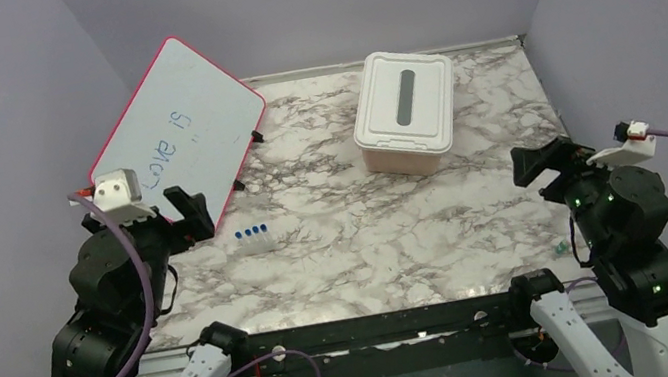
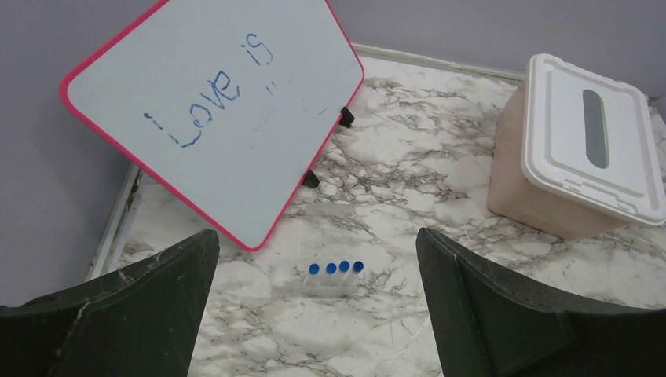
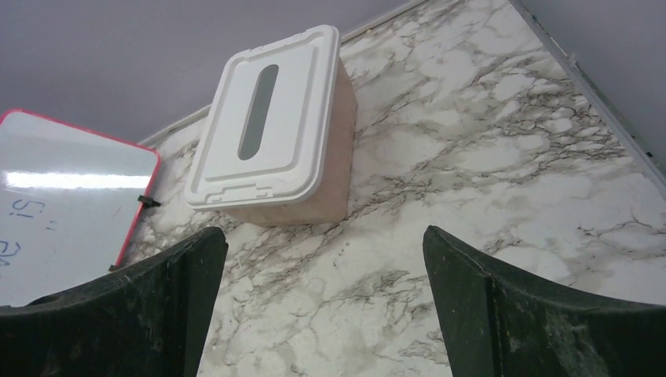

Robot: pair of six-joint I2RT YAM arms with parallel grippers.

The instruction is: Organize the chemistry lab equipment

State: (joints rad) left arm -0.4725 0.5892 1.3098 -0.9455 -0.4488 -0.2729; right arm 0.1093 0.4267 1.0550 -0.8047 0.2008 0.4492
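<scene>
While both arms sit pulled back near the front edge of the table in the top view, the left gripper and the right gripper each hold nothing, and their fingers look spread apart. A small clear rack of blue-capped tubes rests just ahead and to the right of the left gripper, likely left out on the marble where an arm can reach it. Its row of four caps runs side to side, and the caps point up. A white-lidded bin stands farther off, ahead and to the left of the right gripper, with its lid on. It may be where things get put away, but that is only a guess. A whiteboard leans on its little feet ahead of the left gripper. From the left wrist, the two dark fingers stand wide apart, and the tubes sit between them and a bit ahead, upright, the row going across the view. The bin is off to the right. From the right wrist, the fingers are wide apart too. The bin sits ahead and to the left, its long side and lid slot pointing away. The tubes do not show there.
</scene>
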